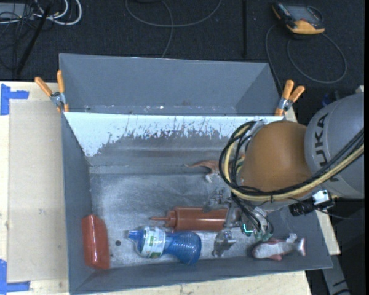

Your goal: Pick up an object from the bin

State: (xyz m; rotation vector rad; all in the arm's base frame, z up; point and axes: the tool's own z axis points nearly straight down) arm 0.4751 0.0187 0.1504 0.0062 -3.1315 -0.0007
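**Gripper down over a brown bottle at the front of the bin**

Your gripper [222,221] sits low in the grey metal bin [141,94]. Its jaws are spread open, one on each side of the wide end of a brown plastic squeeze bottle with a thin nozzle [190,219], which lies on its side near the front wall. A blue ribbed plastic bottle with a green-and-white label [169,243] lies just beside it. A red plastic cylinder [95,241] lies to the left and a grey-and-pink toy fish [277,248] to the right.

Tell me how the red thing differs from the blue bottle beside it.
The red block is one plain colour; the blue bottle has a white and green band. The red block points toward the bin's back wall; the blue bottle lies crosswise. The red block lies alone; the blue bottle lies beside a brown bottle. Both lie flat on the bin floor.
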